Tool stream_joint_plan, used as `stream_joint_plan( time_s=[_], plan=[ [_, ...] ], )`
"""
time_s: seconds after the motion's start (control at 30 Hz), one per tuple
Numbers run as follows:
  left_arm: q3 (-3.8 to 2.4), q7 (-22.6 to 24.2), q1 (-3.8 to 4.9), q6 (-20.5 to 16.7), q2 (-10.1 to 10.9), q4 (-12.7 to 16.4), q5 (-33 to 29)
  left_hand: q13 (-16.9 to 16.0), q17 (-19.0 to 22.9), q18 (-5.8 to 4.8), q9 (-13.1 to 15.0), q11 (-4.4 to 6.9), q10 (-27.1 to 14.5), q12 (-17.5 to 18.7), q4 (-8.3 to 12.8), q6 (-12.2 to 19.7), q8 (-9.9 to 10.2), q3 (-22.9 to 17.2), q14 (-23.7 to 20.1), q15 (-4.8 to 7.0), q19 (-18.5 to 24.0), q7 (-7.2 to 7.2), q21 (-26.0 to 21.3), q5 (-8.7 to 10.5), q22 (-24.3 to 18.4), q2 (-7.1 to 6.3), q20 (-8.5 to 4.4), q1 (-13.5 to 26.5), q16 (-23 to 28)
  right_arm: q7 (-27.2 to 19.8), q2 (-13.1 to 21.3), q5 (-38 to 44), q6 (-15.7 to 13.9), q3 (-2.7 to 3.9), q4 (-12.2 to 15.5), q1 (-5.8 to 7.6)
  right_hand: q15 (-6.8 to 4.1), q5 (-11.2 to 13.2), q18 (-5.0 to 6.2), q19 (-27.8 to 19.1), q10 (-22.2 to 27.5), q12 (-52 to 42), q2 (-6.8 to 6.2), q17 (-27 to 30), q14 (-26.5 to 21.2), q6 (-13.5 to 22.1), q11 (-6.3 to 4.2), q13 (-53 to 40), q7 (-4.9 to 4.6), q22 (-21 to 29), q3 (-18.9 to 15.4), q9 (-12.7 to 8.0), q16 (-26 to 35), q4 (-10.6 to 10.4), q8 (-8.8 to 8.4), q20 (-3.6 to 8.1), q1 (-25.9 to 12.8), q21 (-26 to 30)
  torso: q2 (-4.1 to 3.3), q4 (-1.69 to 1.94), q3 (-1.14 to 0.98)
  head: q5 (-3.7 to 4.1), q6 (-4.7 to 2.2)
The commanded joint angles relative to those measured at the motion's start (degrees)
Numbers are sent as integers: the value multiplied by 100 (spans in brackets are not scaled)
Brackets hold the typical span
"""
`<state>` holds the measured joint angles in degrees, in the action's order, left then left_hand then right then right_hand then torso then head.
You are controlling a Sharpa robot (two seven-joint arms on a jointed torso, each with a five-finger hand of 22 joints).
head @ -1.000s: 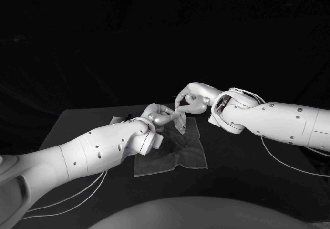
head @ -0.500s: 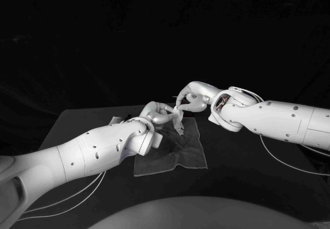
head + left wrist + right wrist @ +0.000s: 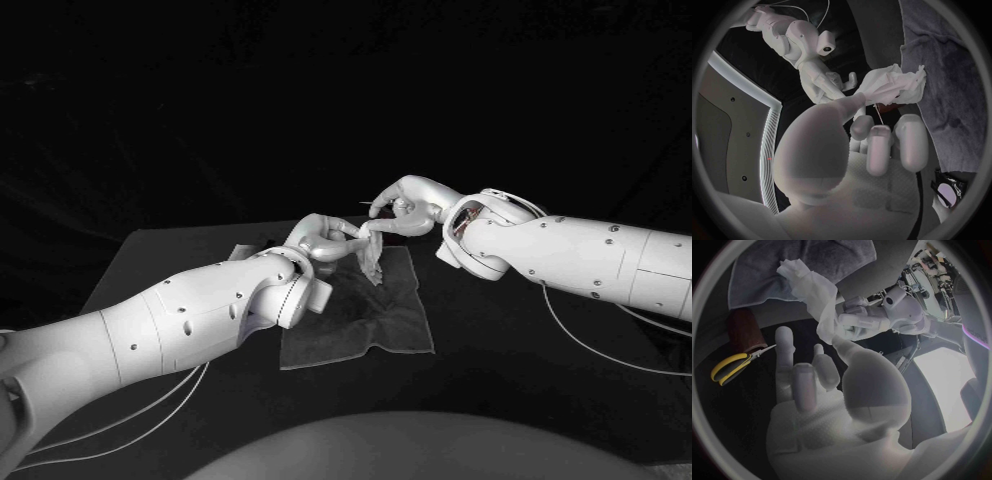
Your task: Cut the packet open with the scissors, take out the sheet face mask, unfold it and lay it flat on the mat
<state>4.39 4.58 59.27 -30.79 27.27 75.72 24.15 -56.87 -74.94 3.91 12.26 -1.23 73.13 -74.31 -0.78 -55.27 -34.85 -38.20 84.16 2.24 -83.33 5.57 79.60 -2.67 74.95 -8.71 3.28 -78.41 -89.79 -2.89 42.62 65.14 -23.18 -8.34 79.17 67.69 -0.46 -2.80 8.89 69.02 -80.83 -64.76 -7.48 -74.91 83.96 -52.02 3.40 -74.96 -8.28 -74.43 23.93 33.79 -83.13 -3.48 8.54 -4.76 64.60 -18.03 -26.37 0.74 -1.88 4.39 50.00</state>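
Note:
The white sheet mask (image 3: 374,258) hangs crumpled and partly folded over the far end of the grey mat (image 3: 361,320). My left hand (image 3: 329,240) and right hand (image 3: 397,212) meet above the mat, and the left pinches the mask's upper edge. In the left wrist view my thumb reaches to the mask (image 3: 895,86), with the right hand (image 3: 826,82) just behind it and the mat (image 3: 948,65) beyond. In the right wrist view the mask (image 3: 814,295) trails from the left hand (image 3: 857,315) toward the mat (image 3: 754,275). The yellow-handled scissors (image 3: 734,366) lie on a red-brown object.
A dark red-brown object (image 3: 745,330), perhaps the packet, stands under the scissors at the mat's edge. The black table (image 3: 490,370) stretches around the mat toward me and to the right. A small dark item (image 3: 949,191) lies near my left wrist.
Both hands have shifted slightly, the left moving a little toward the left. The mask still hangs between them over the mat.

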Motion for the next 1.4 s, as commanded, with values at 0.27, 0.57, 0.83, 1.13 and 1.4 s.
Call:
stream_joint_plan(
  time_s=[0.27, 0.57, 0.83, 1.13, 1.4],
  plan=[
    [-13, 39, 9, 282, 82, 12, -257, -12, -1506, -73, 364, 39, 62, 36, 17, 65, -46, -81, 584, 38, -4, -24, -2, -24, 548, 21, -26, 136, -21, -593, 493, -2417, -688, 0, 417, -313, 51, -9, 122, -4, 28, -114, 89, -385, 44, -1, 36, -121, -24, 81, -446, -71, -47, -474, -111, -106, -86, 137, 1, -11, 4, 8, 0],
    [-16, 35, 11, 334, 151, 35, -280, -3, -1506, -73, 379, 44, 56, 48, 26, 80, -51, -105, 584, 40, -4, -29, 0, -23, 550, 32, -29, 172, -21, -892, 790, -3808, -661, 0, 694, -918, 78, 6, 119, 63, -89, -534, -4, -564, 132, 78, 65, -322, -56, 26, -910, -118, -201, -728, -208, -139, 11, 35, -3, -1, -13, 33, 0],
    [-17, 21, 11, 374, 174, 48, -282, 5, -1506, -74, 388, 46, 50, 57, 38, 89, -53, -122, 584, 43, -7, -31, 4, -23, 554, 38, -31, 184, -21, -1109, 657, -4497, -434, 1, 667, -1111, 116, 6, 99, 70, -97, -725, -40, -639, 147, 125, 104, -413, -90, -77, -1203, -122, -281, -791, -246, -169, 151, -116, -7, 2, -14, 35, 0],
    [-17, 11, 12, 399, 167, 53, -283, 5, -1506, -74, 391, 47, 49, 58, 45, 92, -55, -128, 584, 43, -5, -31, 2, -23, 552, 36, -33, 188, -21, -1136, 407, -4760, -216, 2, 564, -1158, 133, 5, 108, 22, -71, -806, 46, -651, 135, 60, 113, -435, -91, -136, -1423, -112, -316, -869, -227, -190, 278, -106, -12, 13, 1, 65, 0],
    [-18, 0, 15, 403, 175, 46, -283, 1, -1506, -75, 394, 46, 50, 57, 51, 93, -57, -131, 584, 44, -8, -31, 6, -23, 556, 34, -33, 191, -21, -1211, 276, -4908, -59, 3, 519, -1164, 105, 4, 105, 21, -112, -966, 156, -707, 157, -142, 73, -503, -41, -204, -1587, -111, -365, -880, -159, -181, 492, -222, -2, 6, -1, 42, 0]
  ],
)
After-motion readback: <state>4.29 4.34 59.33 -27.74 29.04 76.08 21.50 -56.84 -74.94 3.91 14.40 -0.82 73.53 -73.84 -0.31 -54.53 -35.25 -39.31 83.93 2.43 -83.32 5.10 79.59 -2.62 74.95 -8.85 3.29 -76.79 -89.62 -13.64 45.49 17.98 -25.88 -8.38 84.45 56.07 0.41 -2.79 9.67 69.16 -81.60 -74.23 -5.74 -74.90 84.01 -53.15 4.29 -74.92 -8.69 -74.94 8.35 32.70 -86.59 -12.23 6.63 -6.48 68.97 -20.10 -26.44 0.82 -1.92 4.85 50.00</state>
